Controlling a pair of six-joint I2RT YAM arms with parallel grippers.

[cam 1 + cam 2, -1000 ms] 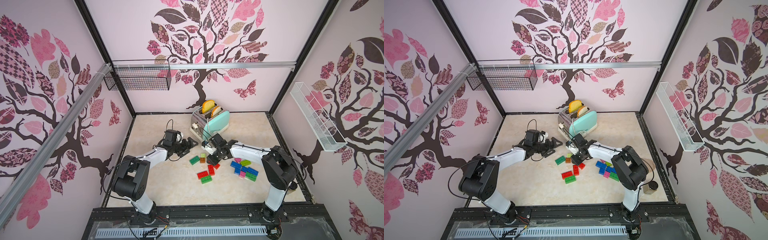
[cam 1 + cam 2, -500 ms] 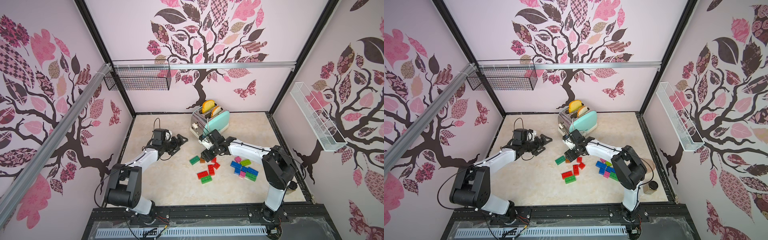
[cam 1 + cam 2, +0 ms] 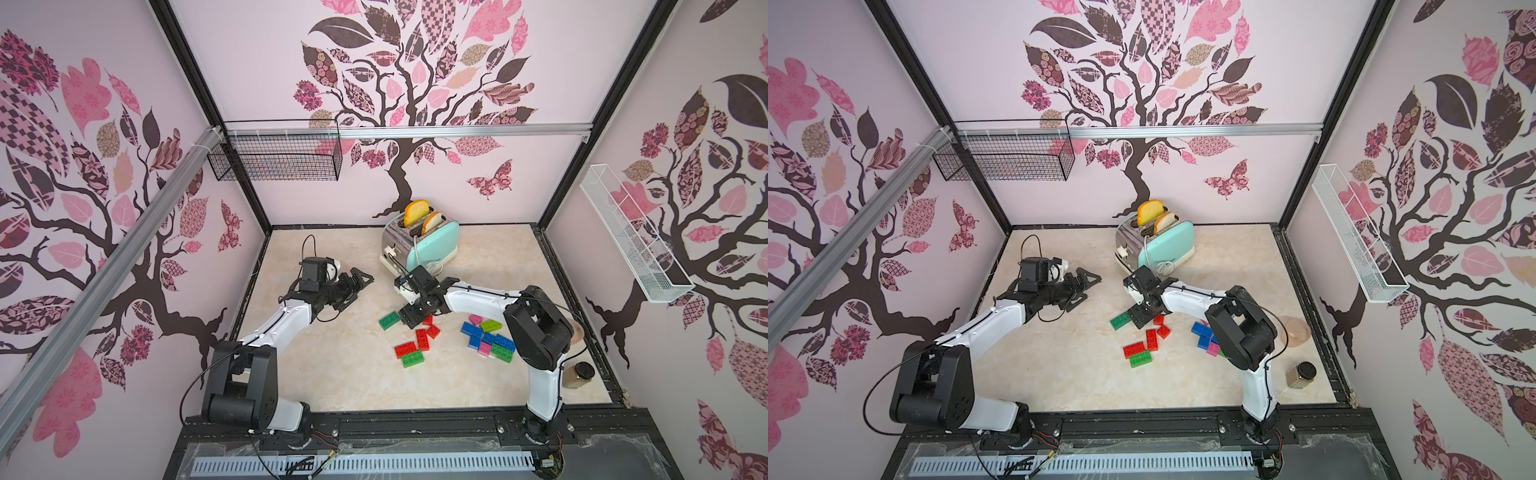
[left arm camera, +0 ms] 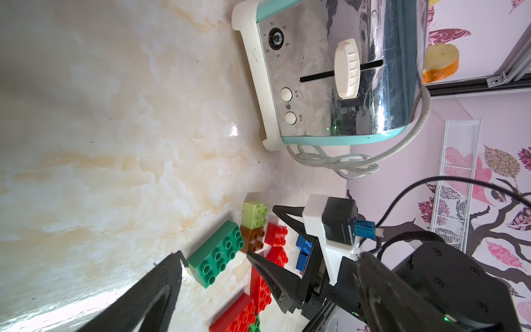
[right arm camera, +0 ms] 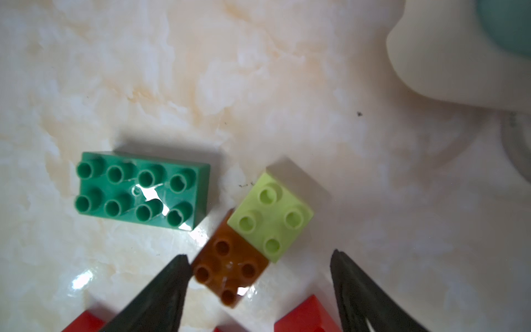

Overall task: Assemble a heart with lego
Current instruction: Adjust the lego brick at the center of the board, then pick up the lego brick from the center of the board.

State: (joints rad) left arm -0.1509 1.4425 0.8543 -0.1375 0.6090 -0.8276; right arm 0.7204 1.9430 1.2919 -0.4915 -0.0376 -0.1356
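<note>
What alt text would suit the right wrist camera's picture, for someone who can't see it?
The open right claw hovers over a marbled table, its tips flanking a brown four-stud brick that abuts a lime brick; a green eight-stud brick lies beside them.

Cropped red bricks, blurred toaster in right wrist view, pink brick half behind right arm

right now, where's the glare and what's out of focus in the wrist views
Right wrist view: a white glare patch sits on the studs of the green brick, with smaller glints on the brown brick; the toaster corner is out of focus. Left wrist view: the toaster's chrome mirrors the room, and a bright glint marks the table.
</note>
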